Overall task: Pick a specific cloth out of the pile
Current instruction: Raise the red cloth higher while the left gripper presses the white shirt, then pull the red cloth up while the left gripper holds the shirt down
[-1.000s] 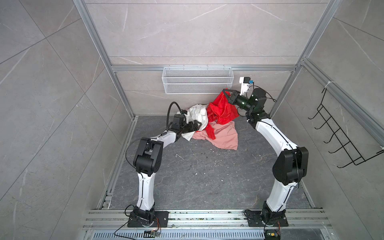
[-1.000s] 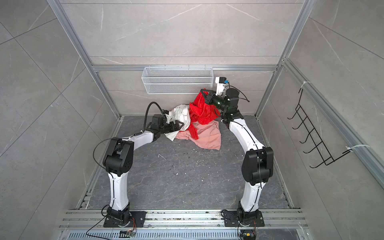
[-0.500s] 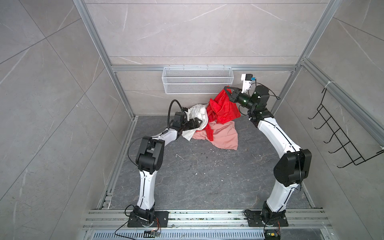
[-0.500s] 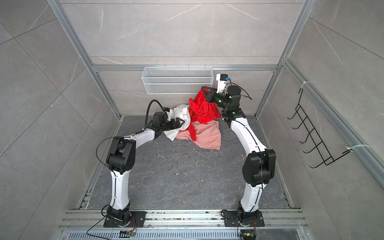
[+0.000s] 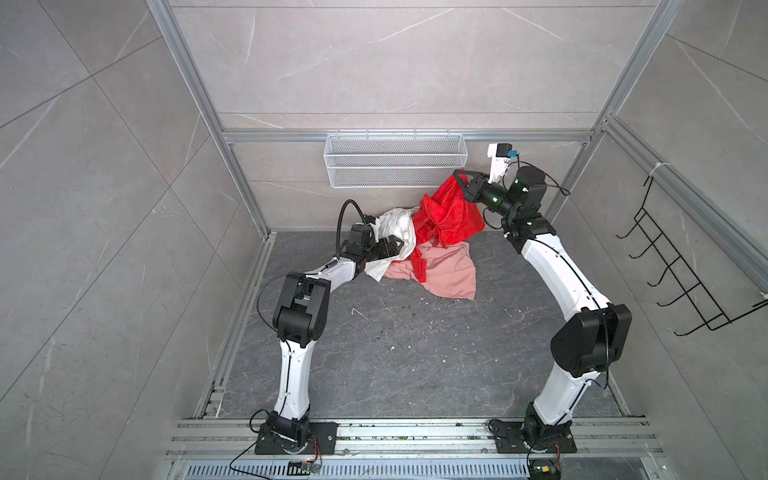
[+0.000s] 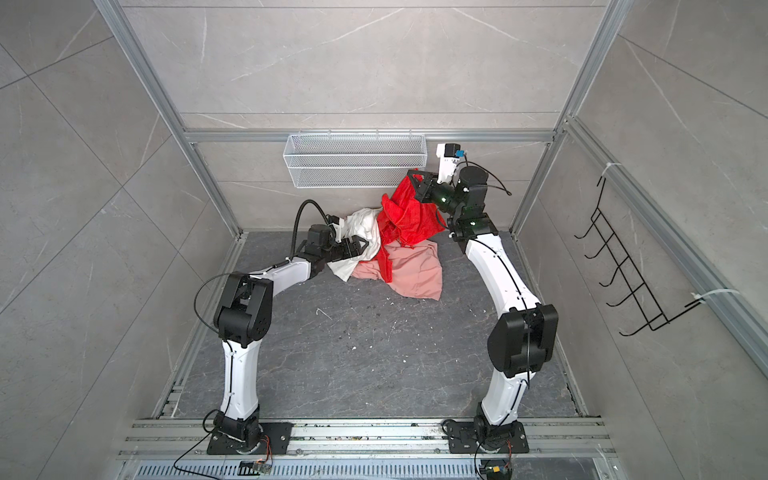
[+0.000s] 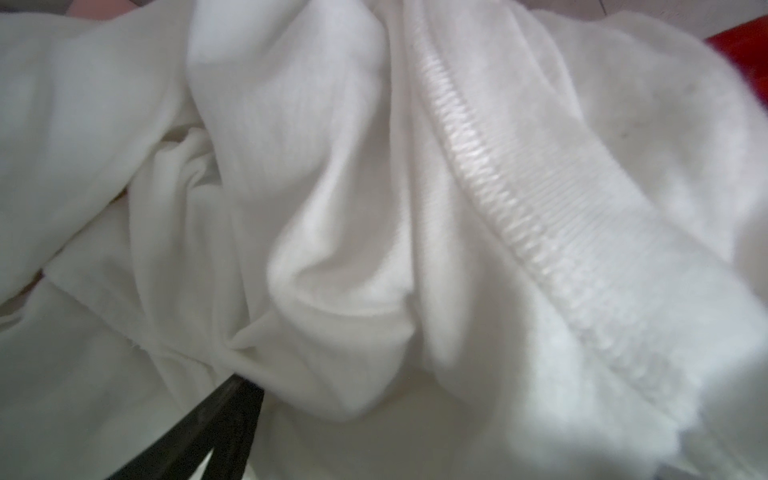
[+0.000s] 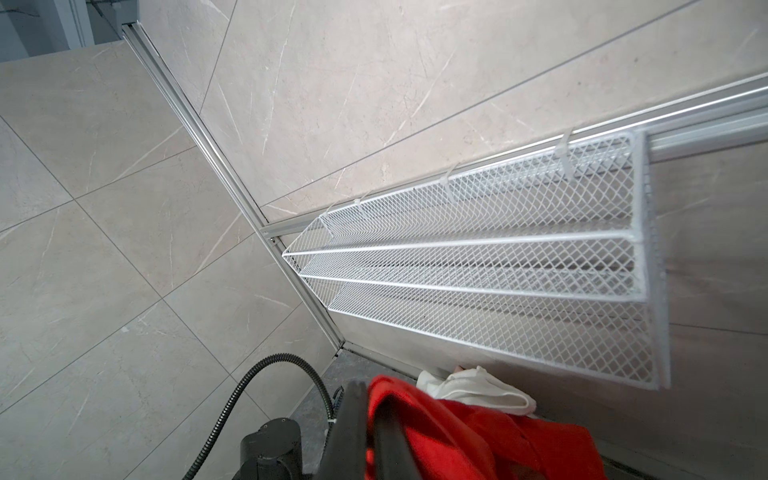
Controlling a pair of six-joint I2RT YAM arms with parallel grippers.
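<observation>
The red cloth (image 5: pixel 449 216) (image 6: pixel 409 220) hangs lifted off the pile, its lower tail still draped over the pale pink cloth (image 5: pixel 446 274). My right gripper (image 5: pixel 459 178) (image 6: pixel 413 178) is shut on the red cloth's top edge, just below the wire basket. In the right wrist view the red cloth (image 8: pixel 478 440) is pinched between the dark fingers (image 8: pixel 353 419). My left gripper (image 5: pixel 392 246) (image 6: pixel 359 245) is open and pressed into the white cloth (image 5: pixel 399 224). That white cloth (image 7: pixel 332 208) fills the left wrist view, and only one black finger (image 7: pixel 216 419) shows.
A white wire basket (image 5: pixel 395 160) (image 8: pixel 498 266) hangs on the back wall just above the pile. A black hook rack (image 5: pixel 685 266) is on the right wall. Aluminium frame posts stand in the back corners. Small white crumbs dot the grey floor (image 5: pixel 395 332).
My right gripper has carried the red cloth slightly higher, towards the basket. My left gripper has stayed about where it was at the white cloth.
</observation>
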